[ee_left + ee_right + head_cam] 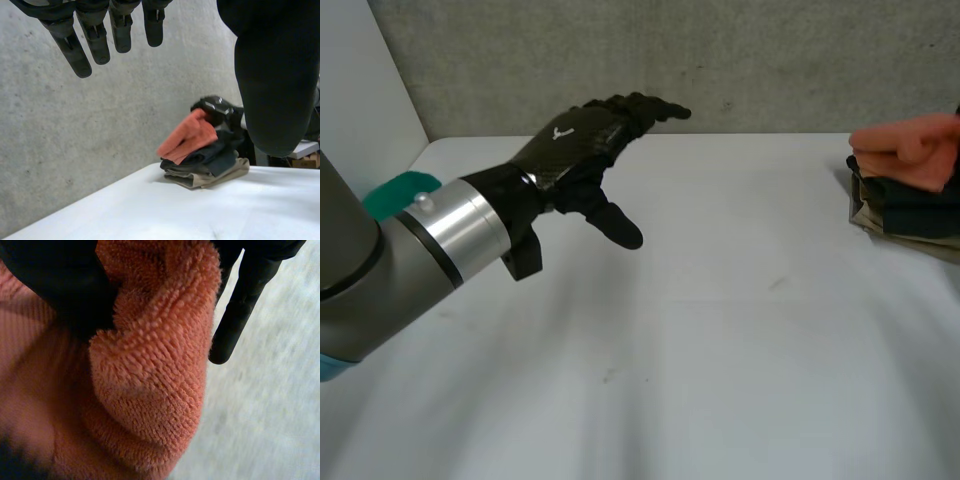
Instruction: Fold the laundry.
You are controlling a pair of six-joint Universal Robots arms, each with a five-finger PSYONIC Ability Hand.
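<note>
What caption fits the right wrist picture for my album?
Right hand pinches a fuzzy orange towel over the white table.

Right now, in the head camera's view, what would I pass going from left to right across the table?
left arm → left hand, open above the table → bare white table → stack of folded clothes topped by an orange towel

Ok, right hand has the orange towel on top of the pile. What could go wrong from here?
1. The right hand pinches only a bunched fold of the orange towel; it may slip or lift crumpled.
2. The towel rests on a dark cloth and a beige cloth; pulling could drag them or topple the stack.
3. The left hand hovers open, away from the pile, so it can't steady anything.
</note>
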